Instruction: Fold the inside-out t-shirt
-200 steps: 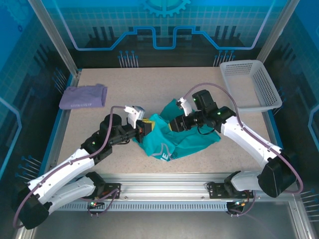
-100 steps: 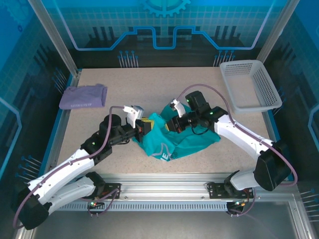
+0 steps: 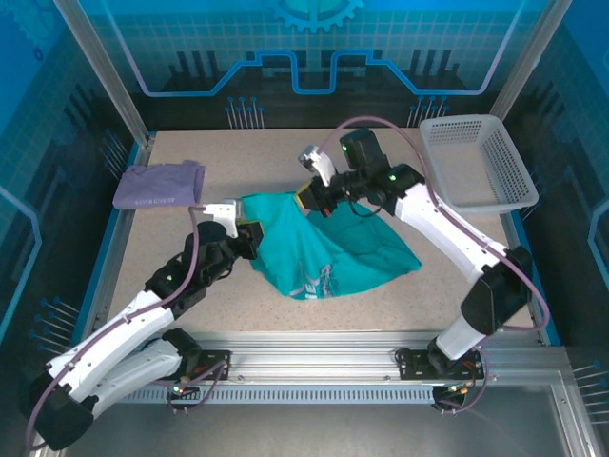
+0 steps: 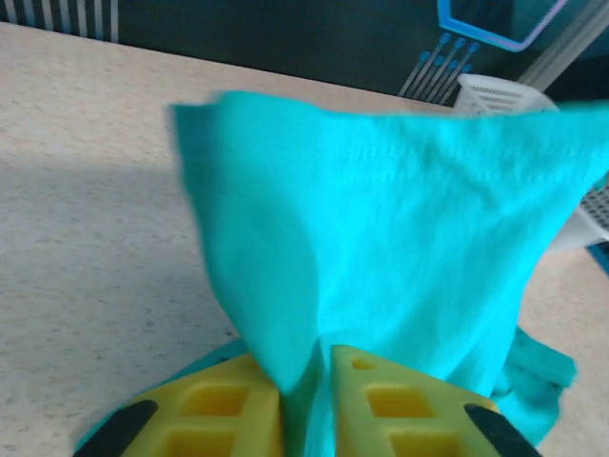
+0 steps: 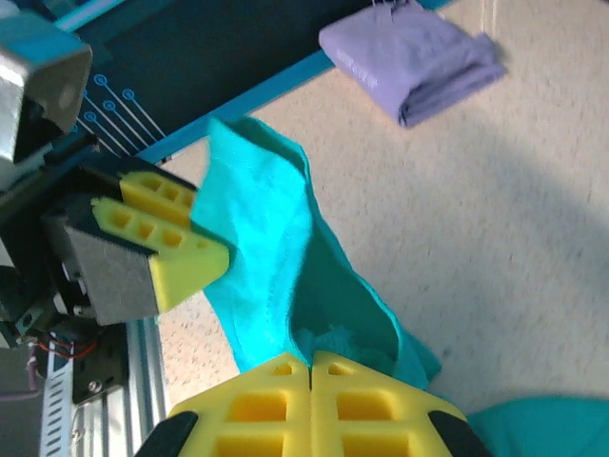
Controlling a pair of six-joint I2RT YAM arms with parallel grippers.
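The inside-out t-shirt (image 3: 328, 252) is teal and lies mid-table, its upper edge lifted and stretched between my two grippers. My left gripper (image 3: 249, 228) pinches the left corner; in the left wrist view the cloth (image 4: 381, 219) rises from between the yellow fingers (image 4: 319, 357), which stand nearly together. My right gripper (image 3: 306, 197) holds the far corner. In the right wrist view its jaws (image 5: 311, 360) are pressed together on the teal fabric (image 5: 262, 248), with the left gripper's fingers (image 5: 181, 243) gripping the same edge farther along. The rest of the shirt lies rumpled toward the front right.
A folded lavender garment (image 3: 159, 184) lies at the table's far left (image 5: 409, 57). A white mesh basket (image 3: 476, 162) stands at the back right corner (image 4: 495, 93). Bare speckled tabletop (image 3: 257, 157) stretches behind the shirt.
The right gripper has risen and moved toward the back, drawing the shirt's edge with it. The left gripper has shifted left. The bunched shirt is now stretched between them.
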